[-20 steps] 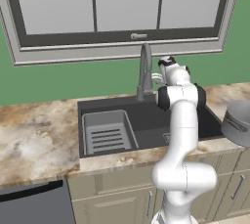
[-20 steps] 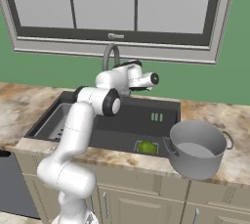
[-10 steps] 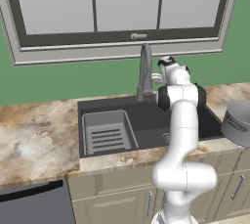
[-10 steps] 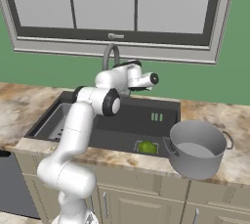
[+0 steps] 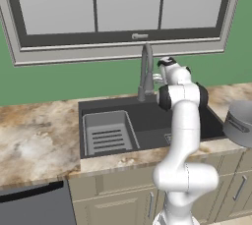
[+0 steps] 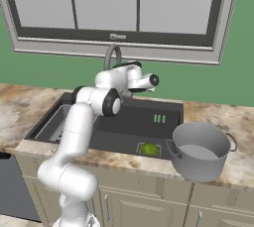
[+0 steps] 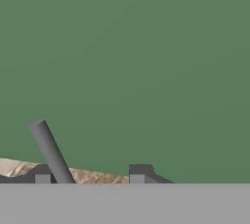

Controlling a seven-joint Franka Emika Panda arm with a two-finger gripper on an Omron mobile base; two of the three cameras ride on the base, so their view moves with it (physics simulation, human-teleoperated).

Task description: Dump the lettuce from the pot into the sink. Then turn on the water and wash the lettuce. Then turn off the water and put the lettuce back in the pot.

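I see a green wall (image 5: 59,84) behind a marble counter (image 5: 34,135), with a grey-framed three-pane window (image 5: 118,8) above. Beige cabinets (image 6: 149,203) run below the counter, and a dark appliance (image 5: 29,209) sits at lower left.

Marbled counter (image 6: 20,103) carries the sink (image 6: 130,122); pot (image 6: 200,150) at its right.

A kitchen is shown: a dark sink (image 5: 147,121) with a faucet (image 5: 145,69) is set into a marble-patterned surface (image 5: 34,130) over cabinets (image 6: 149,206), below a window (image 5: 123,8) in a green wall.
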